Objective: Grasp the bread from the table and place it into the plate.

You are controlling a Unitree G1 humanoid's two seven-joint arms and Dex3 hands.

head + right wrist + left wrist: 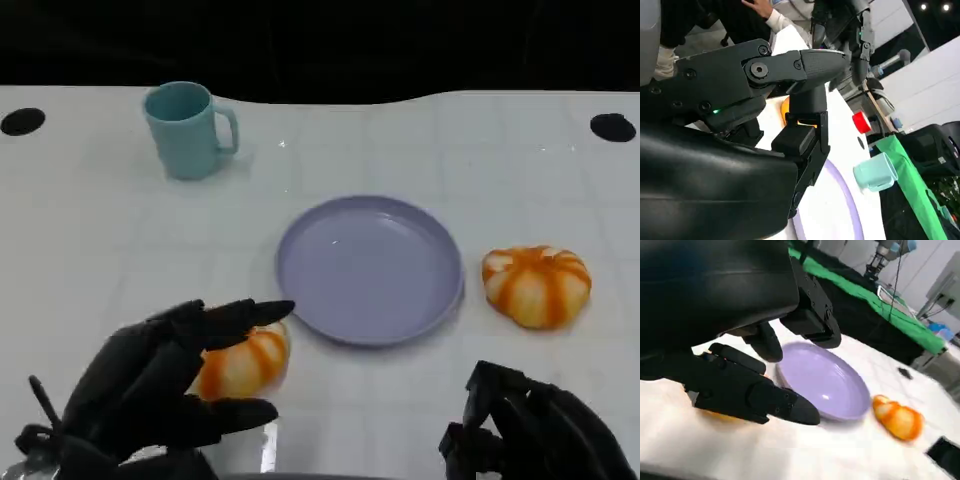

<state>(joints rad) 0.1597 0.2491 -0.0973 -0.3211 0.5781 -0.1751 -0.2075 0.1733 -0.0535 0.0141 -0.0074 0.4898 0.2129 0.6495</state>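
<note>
White surface (100,230) fills most of your view, and it carries everything, so start there. Biggest thing on it is the lavender plate (370,268), dead centre and bare, your drop target, I'd judge. Next down in size, your left robot hand (165,385) at the near left: fingers spread and curved above the near bread (243,362), one finger reaching over its top, thumb low on the near side. It reads as wide, hovering but not yet cupping; in the left wrist view the fingers (747,390) cover nearly all of that bread, so you can't confirm contact. That bread sits on the surface just left of the plate's near rim, not lifted as far as I can tell. Your right robot hand (535,425) sits near right, cut off by the frame edge, fingers curled in with nothing in them, parked out of the way, seemingly. A teal mug (187,129) stands far left, well apart. A second orange-striped bread (537,285) lies right of the plate, untouched. The right wrist view is mostly hand; a person's sleeve (777,20) shows beyond.
</note>
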